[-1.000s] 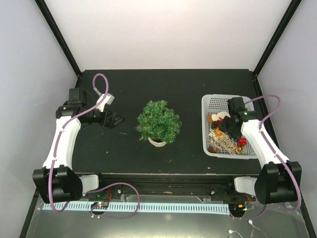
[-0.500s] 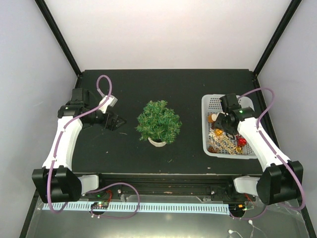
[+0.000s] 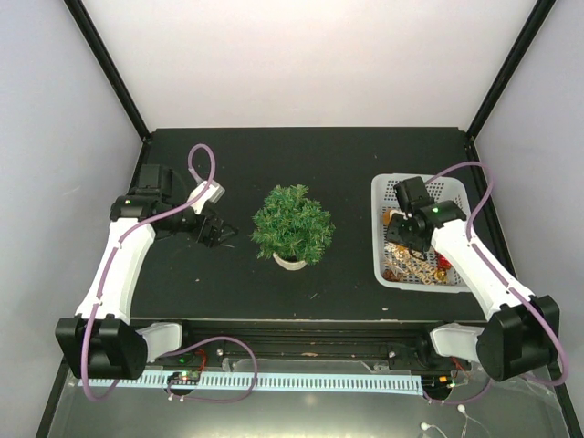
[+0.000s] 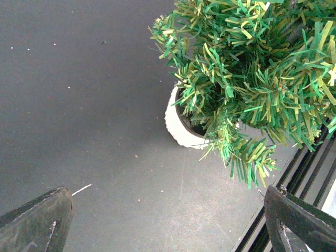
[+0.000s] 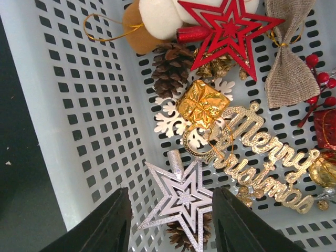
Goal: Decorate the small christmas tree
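**A silver star is being lined up for picking from the basket.**

The right hand (image 5: 170,215) is being held partly open over the silver star (image 5: 181,202) at the bottom of the right wrist view, one finger on each side, inside the white basket (image 5: 79,115). For a clean pick, the star's flat body should be pinched clear of the gold lettering (image 5: 262,157) just beside it, so nothing else is being dragged along. The left hand (image 3: 219,232) is being held wide open and empty, just left of the small tree (image 3: 292,222). The tree is standing upright mid-desk (image 3: 347,164), its long axis vertical and its tip pointing toward the overhead camera, with its white pot (image 3: 289,262) showing below the foliage.
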`<state>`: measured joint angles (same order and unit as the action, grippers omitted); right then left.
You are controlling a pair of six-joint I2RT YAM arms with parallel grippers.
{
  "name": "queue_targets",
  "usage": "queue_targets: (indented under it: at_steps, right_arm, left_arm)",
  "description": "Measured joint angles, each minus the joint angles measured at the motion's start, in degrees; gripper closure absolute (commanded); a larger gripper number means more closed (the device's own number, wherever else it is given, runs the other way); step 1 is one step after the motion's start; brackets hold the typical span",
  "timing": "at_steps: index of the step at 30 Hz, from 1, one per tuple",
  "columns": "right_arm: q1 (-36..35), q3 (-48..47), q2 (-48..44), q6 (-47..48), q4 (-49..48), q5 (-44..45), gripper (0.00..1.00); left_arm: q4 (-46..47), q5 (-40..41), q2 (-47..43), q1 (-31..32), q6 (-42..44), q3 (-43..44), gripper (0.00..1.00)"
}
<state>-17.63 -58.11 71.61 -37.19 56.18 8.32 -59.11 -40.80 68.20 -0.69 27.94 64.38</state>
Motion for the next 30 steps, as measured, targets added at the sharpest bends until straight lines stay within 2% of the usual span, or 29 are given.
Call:
queue_targets:
  at_steps: [7,15,21,30]
  right_arm:
    - [-0.2,1.4,2.3,0.5,-1.5,-0.8,0.57]
    - [0.4,0.5,8.8,1.0,-3.8,1.0,0.47]
    - [4.7,-1.7,13.8,0.8,-7.4,-0.1,0.46]
    - [10.7,-0.8,14.7,0.9,-11.3,-3.1,0.5]
  left_arm:
    - [-1.7,0.4,-0.6,0.5,1.5,0.0,0.01]
    - [-2.3,0.6,-1.1,1.1,2.1,0.1,0.01]
    - [-3.0,1.1,-1.3,1.4,2.1,0.5,0.01]
    - [-3.4,2.1,-1.6,1.5,2.1,1.0,0.01]
